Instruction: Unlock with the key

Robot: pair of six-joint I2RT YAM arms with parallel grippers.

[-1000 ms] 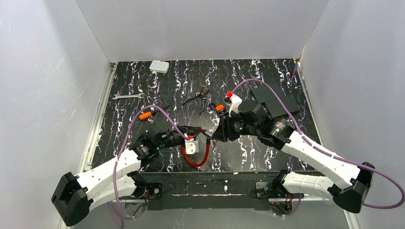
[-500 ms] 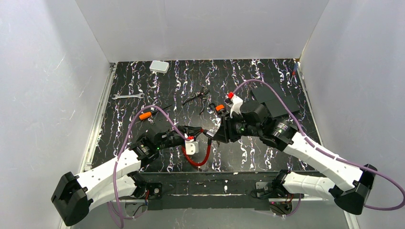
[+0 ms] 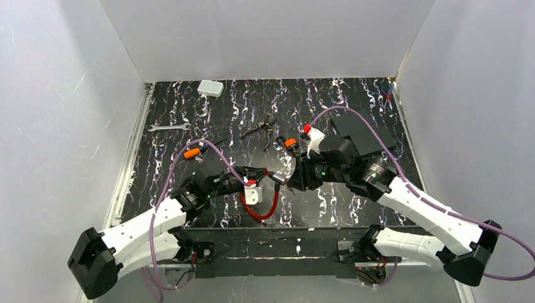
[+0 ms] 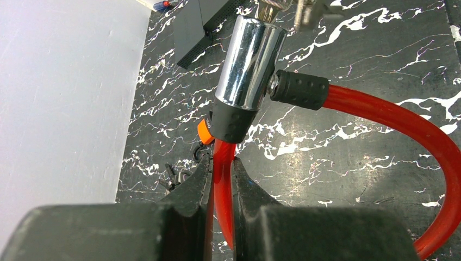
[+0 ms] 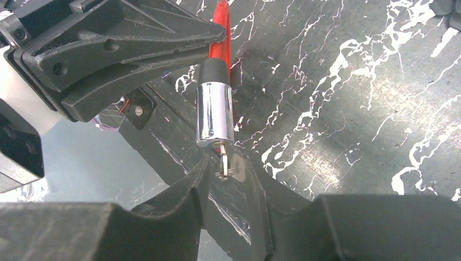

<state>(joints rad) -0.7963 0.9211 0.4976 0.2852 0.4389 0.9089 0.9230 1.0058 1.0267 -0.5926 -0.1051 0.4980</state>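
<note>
A red cable loop (image 3: 258,211) ends in a chrome lock cylinder (image 4: 250,65), held just above the table near the front middle. My left gripper (image 4: 222,174) is shut on the red cable (image 4: 224,163) right below the cylinder's black collar. The key (image 5: 224,162), small and metallic, sticks out of the free end of the cylinder (image 5: 214,114). My right gripper (image 5: 225,166) faces that end with the key between its fingers. The jaws stand apart, with a gap on each side of the key. In the top view my right gripper (image 3: 285,178) faces my left gripper (image 3: 262,177) across the cylinder.
Black-handled pliers (image 3: 260,131) lie behind the lock, and a small orange piece (image 3: 291,143) lies beside my right wrist. A black-and-orange piece (image 3: 192,153), a wrench (image 3: 168,127) and a white box (image 3: 210,88) lie at the back left. A flat black pad (image 3: 363,132) is at the right.
My right arm has shifted slightly to the right and its wrist has turned a little, the gripper staying at the cylinder's end. The left arm and cable have not moved.
</note>
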